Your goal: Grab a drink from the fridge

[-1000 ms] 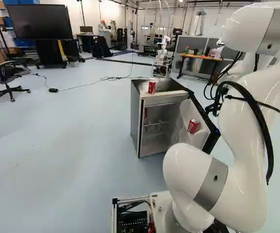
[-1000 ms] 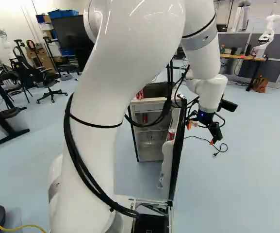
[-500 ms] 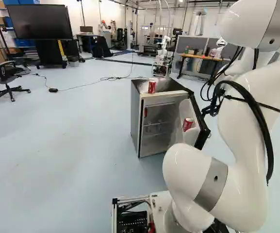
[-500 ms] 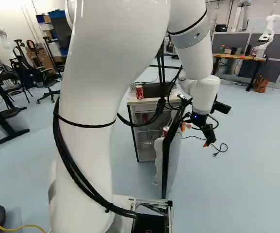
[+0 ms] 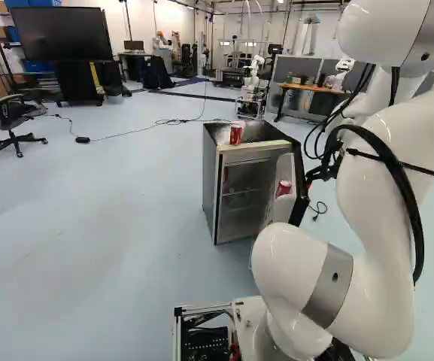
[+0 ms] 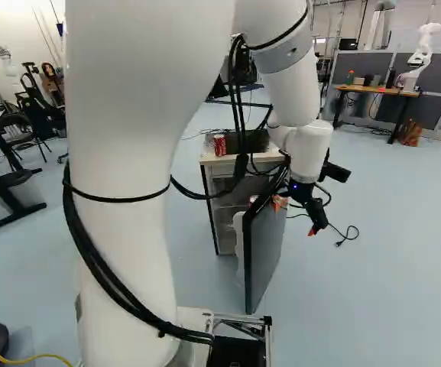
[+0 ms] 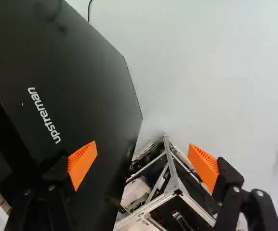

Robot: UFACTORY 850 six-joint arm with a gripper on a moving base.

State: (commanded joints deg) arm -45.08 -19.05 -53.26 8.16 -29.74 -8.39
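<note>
Open pincer (image 6: 296, 217), fridge door (image 6: 266, 248) blocking one side, red can (image 6: 219, 145) atop fridge (image 5: 210, 184), floor cable (image 6: 350, 235)

Small box-shaped grey fridge (image 5: 210, 180) stands on the pale blue floor (image 5: 111, 218), its door (image 5: 300, 188) open at the right. Red-and-white cylindrical can (image 5: 235, 134) upright on the fridge's top, near the front edge. Second red can (image 5: 283, 188) in the door's white plastic lining (image 5: 275, 213). Thick, glossy white arm (image 5: 374, 203) at right, partly in front of the door. Large flat black screen (image 5: 62, 34), upper left; black wheeled chair (image 5: 6, 113) below it, further left.
</note>
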